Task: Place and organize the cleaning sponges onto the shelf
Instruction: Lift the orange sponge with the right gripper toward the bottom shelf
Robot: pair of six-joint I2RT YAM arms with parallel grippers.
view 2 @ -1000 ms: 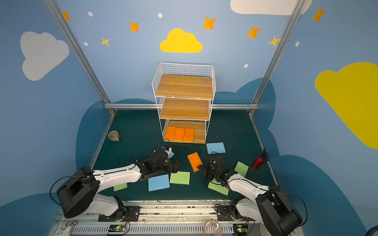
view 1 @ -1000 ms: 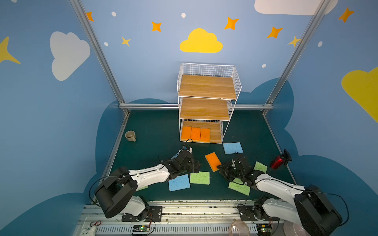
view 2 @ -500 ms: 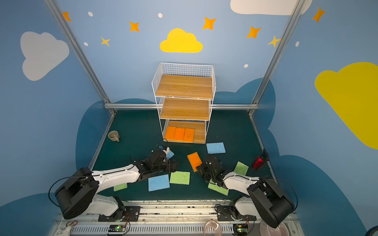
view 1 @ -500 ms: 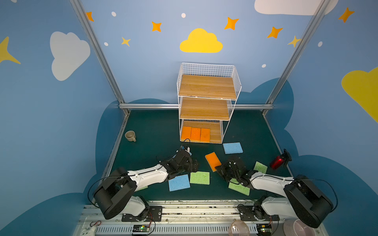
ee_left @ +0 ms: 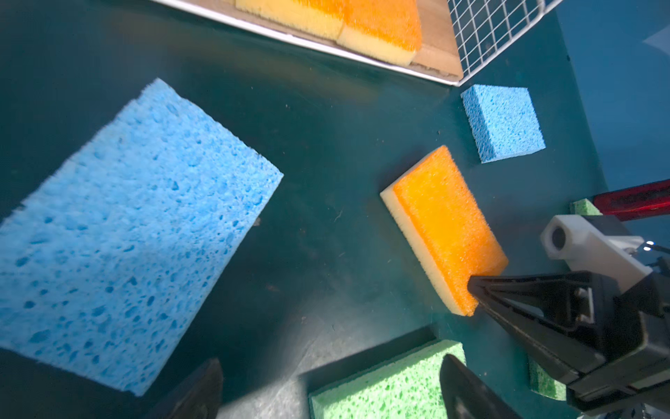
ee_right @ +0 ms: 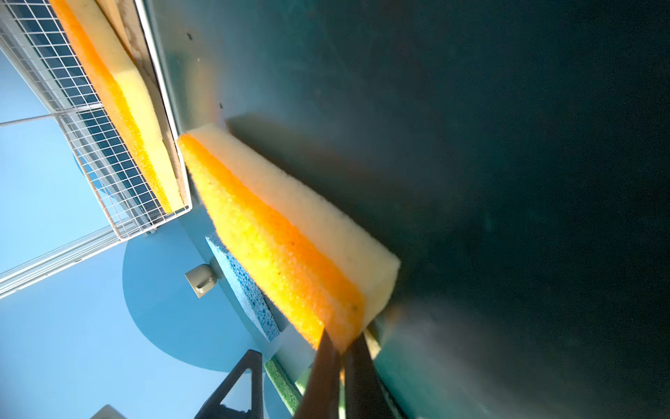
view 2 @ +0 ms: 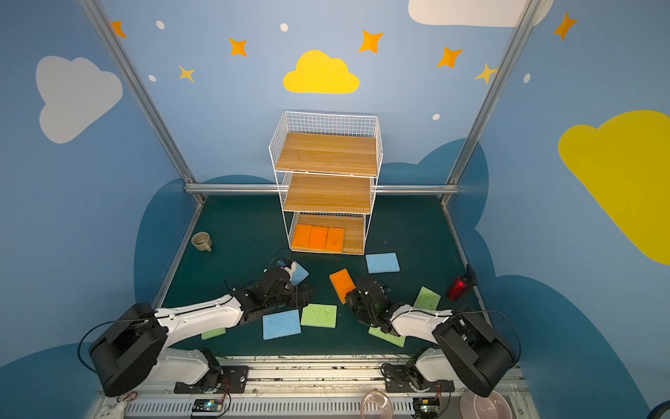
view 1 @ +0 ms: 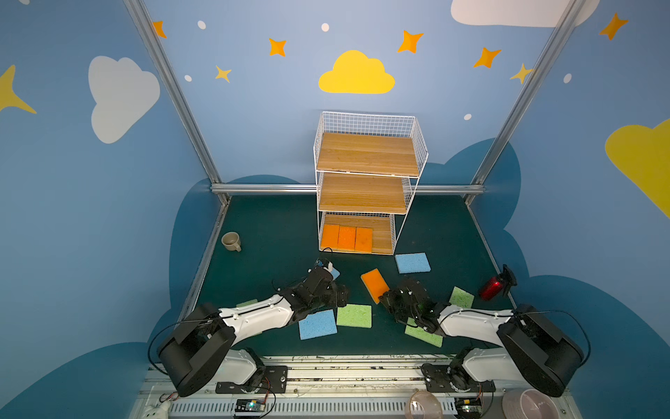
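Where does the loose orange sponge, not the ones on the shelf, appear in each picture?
Top view: loose orange sponge in the lower middle, in front of the shelf.
Top view: the same place.
Left wrist: between a blue sponge and the right gripper, which pinches its end.
Right wrist: mid-picture, from shelf corner to gripper.
Shared landmark: the shelf's lowest board, bearing orange sponges.

You have a beige mug (view 1: 231, 241) standing upright near the left edge of the dark green bench (view 1: 282, 232), its handle towards you. Over by the right edge you see a red object (view 1: 492, 286) with a black end; what it is you cannot tell. Below the near edge sit a clear cup (view 1: 424, 404) and a pale bowl (view 1: 533, 402). A yellow cloud (view 1: 356, 74) and orange stars decorate the blue back wall.
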